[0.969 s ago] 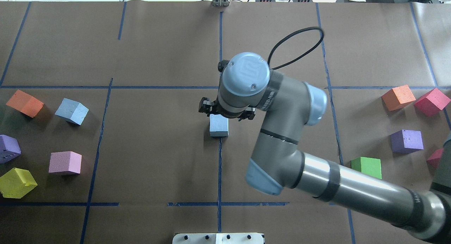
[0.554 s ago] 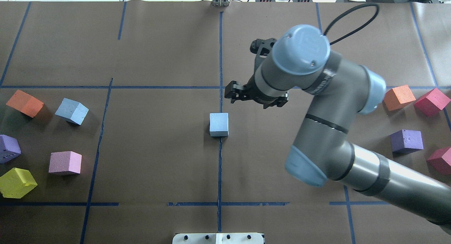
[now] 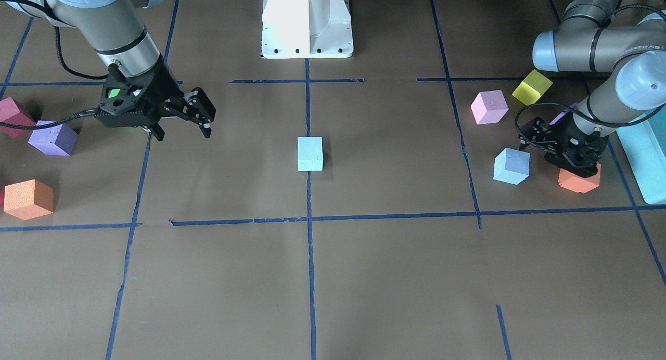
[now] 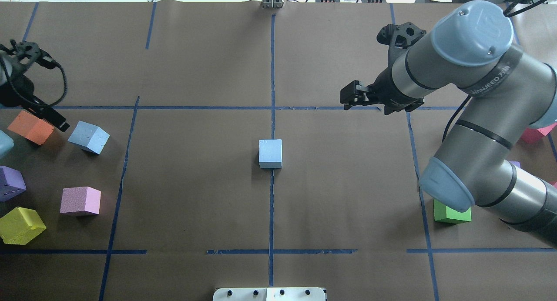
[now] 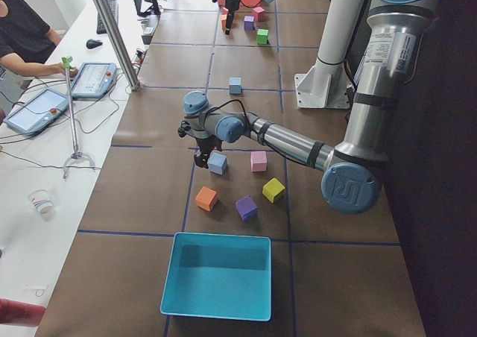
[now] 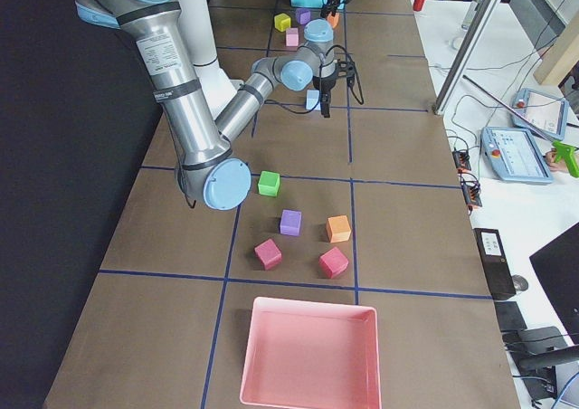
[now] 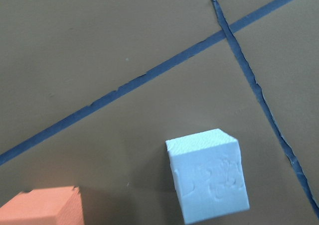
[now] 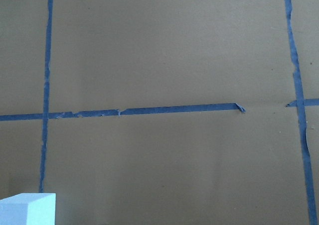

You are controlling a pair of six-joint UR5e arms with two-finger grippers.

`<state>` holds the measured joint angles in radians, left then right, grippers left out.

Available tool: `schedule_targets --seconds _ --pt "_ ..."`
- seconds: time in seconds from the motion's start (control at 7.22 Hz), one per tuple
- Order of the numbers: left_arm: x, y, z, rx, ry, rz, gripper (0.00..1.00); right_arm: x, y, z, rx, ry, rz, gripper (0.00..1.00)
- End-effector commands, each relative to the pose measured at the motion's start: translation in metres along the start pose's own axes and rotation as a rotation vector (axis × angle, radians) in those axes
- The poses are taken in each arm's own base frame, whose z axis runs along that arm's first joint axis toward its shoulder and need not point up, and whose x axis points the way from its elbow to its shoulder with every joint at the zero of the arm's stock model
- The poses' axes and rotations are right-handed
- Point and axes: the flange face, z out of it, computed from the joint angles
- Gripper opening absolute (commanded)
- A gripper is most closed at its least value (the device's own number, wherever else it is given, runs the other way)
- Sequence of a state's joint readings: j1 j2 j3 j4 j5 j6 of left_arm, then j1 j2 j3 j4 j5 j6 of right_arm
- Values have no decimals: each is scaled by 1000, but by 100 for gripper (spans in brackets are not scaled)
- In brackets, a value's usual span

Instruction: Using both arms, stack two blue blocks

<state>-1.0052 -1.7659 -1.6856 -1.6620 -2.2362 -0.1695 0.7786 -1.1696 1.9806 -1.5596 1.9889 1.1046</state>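
One blue block (image 4: pixel 270 153) stands alone at the table's centre on the blue tape line; it also shows in the front view (image 3: pixel 310 153). The second blue block (image 4: pixel 88 137) sits on the left side next to an orange cube (image 4: pixel 30 127), and fills the lower middle of the left wrist view (image 7: pixel 209 177). My left gripper (image 4: pixel 61 123) hangs low between that block and the orange cube; it looks open and empty in the front view (image 3: pixel 549 157). My right gripper (image 3: pixel 204 121) (image 4: pixel 353 100) is open and empty, raised well to the right of the centre block.
Purple (image 4: pixel 11 183), pink (image 4: pixel 80 201) and yellow (image 4: pixel 21 225) cubes lie on the left side. A green cube (image 4: pixel 451 213) and red, purple and orange cubes (image 6: pixel 337 229) lie on the right. A teal box (image 5: pixel 216 277), a pink tray (image 6: pixel 308 355) and the white pedestal (image 3: pixel 307 22) border the table.
My right gripper has left the centre blue block, risen and swung away to the far right. My left gripper has come into view beside the left blue block.
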Motion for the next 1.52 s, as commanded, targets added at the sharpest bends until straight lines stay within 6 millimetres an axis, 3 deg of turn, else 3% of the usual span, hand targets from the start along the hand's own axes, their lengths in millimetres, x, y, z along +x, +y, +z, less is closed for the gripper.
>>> schedule_targets --seconds 0.0,0.14,0.83,0.97,1.25,1.38 --pt "14 -8 17 15 5 -58 100 10 2 6 -3 17 -1 100" --pt "8 -13 34 4 3 -86 100 12 1 9 -3 24 1 100" --pt "28 -12 54 -11 19 -190 99 8 9 19 -21 32 -5 100" --pt "28 -12 53 -6 19 -186 88 10 14 25 -25 43 -5 100" --pt "27 -14 55 22 -37 -178 49 13 15 27 -23 51 -8 100" --pt "48 -27 31 71 -27 -194 45 21 17 31 -31 63 -5 100"
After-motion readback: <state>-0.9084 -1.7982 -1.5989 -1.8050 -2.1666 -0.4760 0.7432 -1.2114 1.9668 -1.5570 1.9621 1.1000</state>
